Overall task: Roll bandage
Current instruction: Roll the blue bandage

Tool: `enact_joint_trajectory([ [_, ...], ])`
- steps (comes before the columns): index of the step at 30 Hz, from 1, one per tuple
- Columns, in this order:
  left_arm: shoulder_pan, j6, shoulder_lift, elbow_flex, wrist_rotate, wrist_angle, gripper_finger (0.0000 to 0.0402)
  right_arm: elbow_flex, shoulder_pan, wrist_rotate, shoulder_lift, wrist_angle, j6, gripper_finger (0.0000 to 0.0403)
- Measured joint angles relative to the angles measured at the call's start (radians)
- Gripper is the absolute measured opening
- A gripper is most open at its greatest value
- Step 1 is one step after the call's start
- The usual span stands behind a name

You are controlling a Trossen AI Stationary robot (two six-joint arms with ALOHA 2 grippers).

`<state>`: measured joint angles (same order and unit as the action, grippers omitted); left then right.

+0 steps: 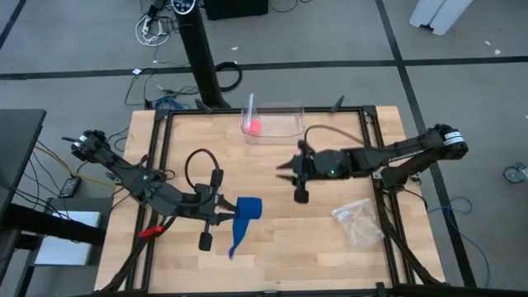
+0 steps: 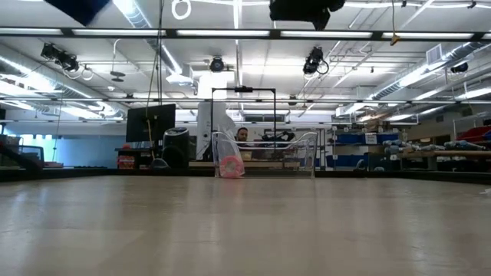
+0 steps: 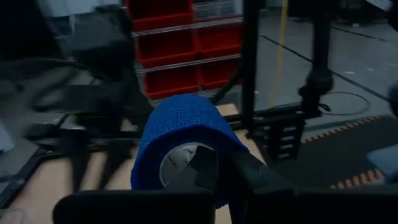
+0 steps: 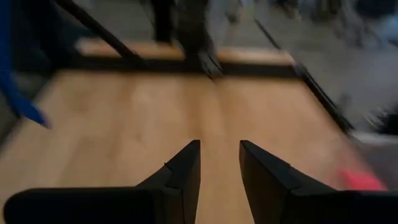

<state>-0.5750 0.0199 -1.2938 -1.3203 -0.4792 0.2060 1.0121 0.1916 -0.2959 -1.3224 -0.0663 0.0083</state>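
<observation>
The bandage (image 1: 247, 208) is a bright blue roll with a loose tail (image 1: 233, 246) hanging from it. My left gripper (image 1: 224, 208) is shut on the roll over the table's near left part. The roll also shows in the middle of the left wrist view (image 3: 180, 134). In the low view its blue fabric (image 2: 77, 8) shows at the very top, well above the table. My right gripper (image 1: 285, 171) is open and empty over the table's middle, to the right of and beyond the roll. It also shows in the right wrist view (image 4: 219, 163), where the blue tail (image 4: 15, 93) is at one edge. My left gripper holds the roll at its near end (image 3: 177, 163), where the pale core shows. The fingers (image 3: 205, 171) come level from the table's left. I cannot tell whether one finger is inside the core. The roll is lifted clear of the table, its tail hanging slack below.
A clear plastic box (image 1: 276, 124) holding a small pink object (image 1: 254, 126) stands at the far edge. It also shows in the low view (image 2: 265, 157). A clear plastic bag (image 1: 356, 219) lies at the near right. Bare wood lies between the two grippers.
</observation>
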Motion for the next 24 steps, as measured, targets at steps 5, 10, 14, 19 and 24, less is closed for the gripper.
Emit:
enact_joint_trajectory([
  [5, 0.026, 0.014, 0.000, -0.001, -0.011, -0.027, 0.0017, -0.215, 0.088, 0.010, -0.013, 0.524, -0.006, 0.0117],
  [10, 0.064, 0.001, 0.000, -0.001, 0.017, -0.076, 0.0017, -0.293, 0.139, 0.013, -0.087, 0.857, -0.001, 0.0119],
  [14, 0.091, -0.014, 0.000, -0.001, 0.032, -0.114, 0.0017, -0.257, 0.148, 0.009, -0.163, 0.868, -0.002, 0.0130],
  [19, 0.112, -0.015, 0.000, -0.001, 0.067, -0.110, 0.0017, -0.198, 0.148, -0.022, -0.235, 0.871, -0.013, 0.0167],
  [24, 0.113, -0.015, 0.000, -0.001, 0.080, -0.112, 0.0017, -0.185, 0.138, -0.101, -0.250, 0.873, -0.031, 0.0209],
])
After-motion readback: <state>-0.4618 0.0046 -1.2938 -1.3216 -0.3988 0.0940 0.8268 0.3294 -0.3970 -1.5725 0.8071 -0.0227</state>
